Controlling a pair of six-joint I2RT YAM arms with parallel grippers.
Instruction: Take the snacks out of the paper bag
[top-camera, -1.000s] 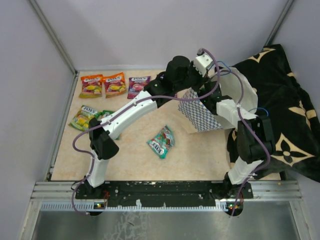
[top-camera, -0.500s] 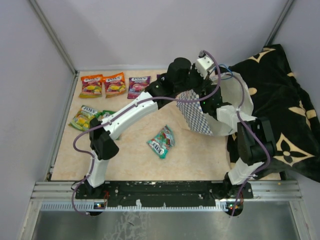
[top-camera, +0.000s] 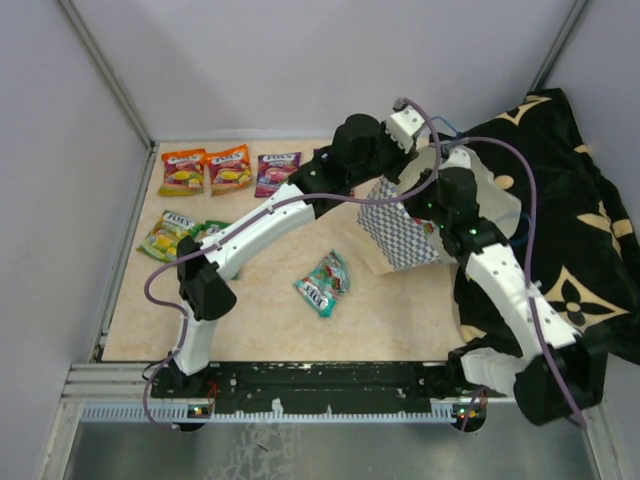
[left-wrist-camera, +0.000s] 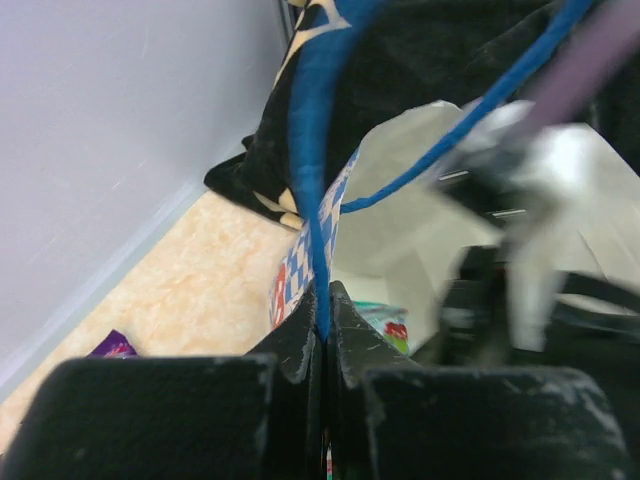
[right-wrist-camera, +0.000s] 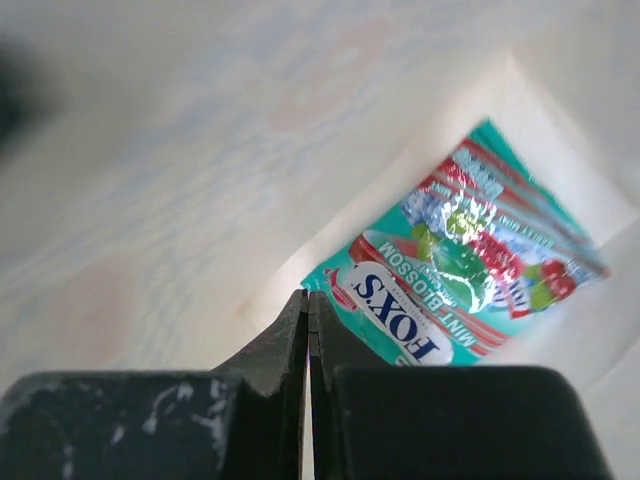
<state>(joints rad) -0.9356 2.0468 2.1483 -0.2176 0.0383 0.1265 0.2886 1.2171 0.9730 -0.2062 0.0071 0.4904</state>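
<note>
Blue cord handle of the paper bag, clamped between the closed jaws of my left gripper. Inside the bag, my right gripper is pressed together. A teal snack packet lies just beyond its tips, up and right; whether it is pinched, I cannot tell.

snacks: 7 on table, 1 in paper bag | paper bag: 1 | black cloth: 1

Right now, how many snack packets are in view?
8 snacks: orange, orange, purple, purple along the far edge; two green at the left; teal in the middle; teal inside the paper bag. The left arm may hide more.
</note>
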